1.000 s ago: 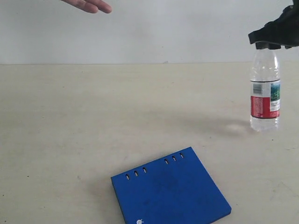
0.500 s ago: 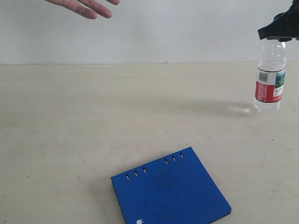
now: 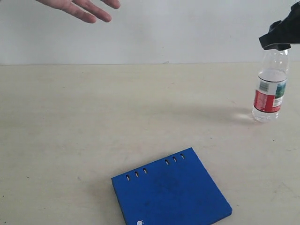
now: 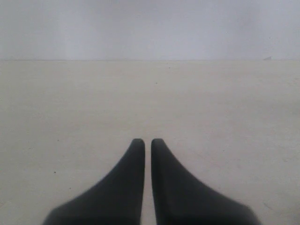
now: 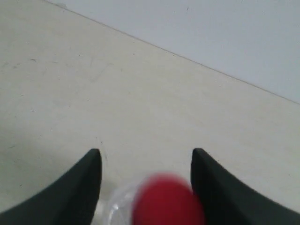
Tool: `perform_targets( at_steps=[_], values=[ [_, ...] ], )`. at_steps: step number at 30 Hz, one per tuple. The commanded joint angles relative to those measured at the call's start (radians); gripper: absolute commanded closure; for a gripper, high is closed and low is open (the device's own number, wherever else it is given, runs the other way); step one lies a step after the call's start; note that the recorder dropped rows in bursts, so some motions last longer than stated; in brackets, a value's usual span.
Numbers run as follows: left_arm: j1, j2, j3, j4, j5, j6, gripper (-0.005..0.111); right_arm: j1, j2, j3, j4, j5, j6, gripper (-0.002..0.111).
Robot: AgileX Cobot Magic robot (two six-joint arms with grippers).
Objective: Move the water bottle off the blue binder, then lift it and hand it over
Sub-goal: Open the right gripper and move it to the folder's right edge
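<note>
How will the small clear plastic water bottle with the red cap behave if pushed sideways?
Likely tippy: the small clear plastic water bottle is tall on a narrow base, and the right end effector sits up at its red cap. Its smooth thin-looking walls may slip or flex under pressure.

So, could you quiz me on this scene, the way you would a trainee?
1. True or false: the bottle stands off the binder.
2. Fill in: the cap between the tips of the right gripper is ___ in colour.
3. Which gripper is shut? A. left gripper B. right gripper C. both

Key: 1 true; 2 red; 3 A.
</note>
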Motion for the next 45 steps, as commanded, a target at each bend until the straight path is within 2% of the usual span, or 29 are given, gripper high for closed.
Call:
perform_targets(
  at_steps=[1, 5, 10, 13, 18, 22, 28, 31, 34, 36, 39, 41, 42, 45],
  values=[
    [0.0, 0.004, -0.003, -0.009, -0.008, 0.004, 0.102, -0.003, -0.019, -0.005, -0.011, -0.015, 0.0, 0.049],
    [0.0, 0.004, -0.003, -0.009, -0.008, 0.004, 0.102, -0.003, -0.084, -0.005, -0.011, -0.07, -0.002, 0.044],
    [0.0, 0.004, -0.003, -0.009, -0.008, 0.004, 0.102, -0.003, -0.209, -0.005, 0.045, -0.076, 0.0, 0.043],
    [0.0, 0.004, -0.003, -0.009, -0.008, 0.004, 0.102, -0.001, -0.274, -0.005, 0.127, 0.096, -0.011, 0.043],
    [0.0, 0.004, -0.003, -0.009, -0.008, 0.004, 0.102, 0.008, -0.281, 0.017, 0.206, 0.621, -0.043, 0.043],
    [0.0, 0.004, -0.003, -0.009, -0.008, 0.004, 0.102, 0.08, -0.281, 0.071, 0.242, 0.635, -0.053, 0.043],
    [0.0, 0.004, -0.003, 0.009, -0.011, 0.004, 0.102, 0.269, -0.281, 0.177, 0.252, 0.635, -0.061, 0.043],
    [0.0, 0.004, -0.003, 0.009, -0.011, 0.004, 0.102, 0.369, -0.281, 0.248, 0.248, 0.593, -0.099, 0.043],
    [0.0, 0.004, -0.003, 0.008, -0.074, 0.004, 0.102, 0.426, -0.281, 0.326, 0.23, 0.51, -0.161, 0.043],
    [0.0, 0.004, -0.003, -0.125, -0.2, -0.066, 0.102, 0.437, -0.281, 0.381, 0.228, 0.397, -0.157, 0.043],
    [0.0, 0.004, -0.003, -0.533, -0.277, -0.284, 0.102, 0.437, -0.281, 0.453, 0.204, 0.239, -0.097, 0.043],
    [0.0, 0.004, -0.003, -0.763, -0.224, -0.393, 0.102, 0.437, -0.281, 0.494, 0.162, 0.138, -0.028, 0.043],
    [0.0, 0.004, -0.003, -0.826, -0.182, -0.394, 0.102, 0.437, -0.281, 0.517, 0.143, 0.094, 0.014, 0.043],
    [0.0, 0.004, -0.003, -0.847, -0.02, -0.356, 0.102, 0.437, -0.276, 0.575, 0.11, 0.036, 0.103, 0.043]
  ],
)
